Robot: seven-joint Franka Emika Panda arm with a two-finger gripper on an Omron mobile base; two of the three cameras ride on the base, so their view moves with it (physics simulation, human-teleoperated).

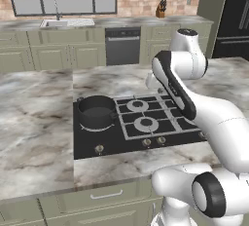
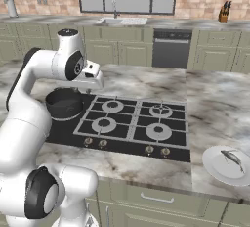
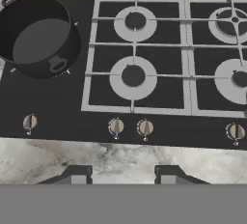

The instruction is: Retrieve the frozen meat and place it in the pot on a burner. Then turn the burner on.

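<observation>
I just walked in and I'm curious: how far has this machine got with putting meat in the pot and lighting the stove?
Barely started, it seems. The pot already sits on its flat burner, but it looks empty. The claw hovers over the front of the stove, open and carrying nothing. Still to do: fetch the meat, drop it in the pot, and turn a knob.

— How many pots do I see?
— One pot (image 3: pixel 41 37).
— Grated burners?
— Four, each with a pale cap (image 3: pixel 133 76).
— Knobs?
— I count four knobs (image 3: pixel 116 127) from my hand; a fifth may be hidden.
— Elsewhere?
— One plate (image 2: pixel 225 165), one knife block (image 2: pixel 224 12).
</observation>
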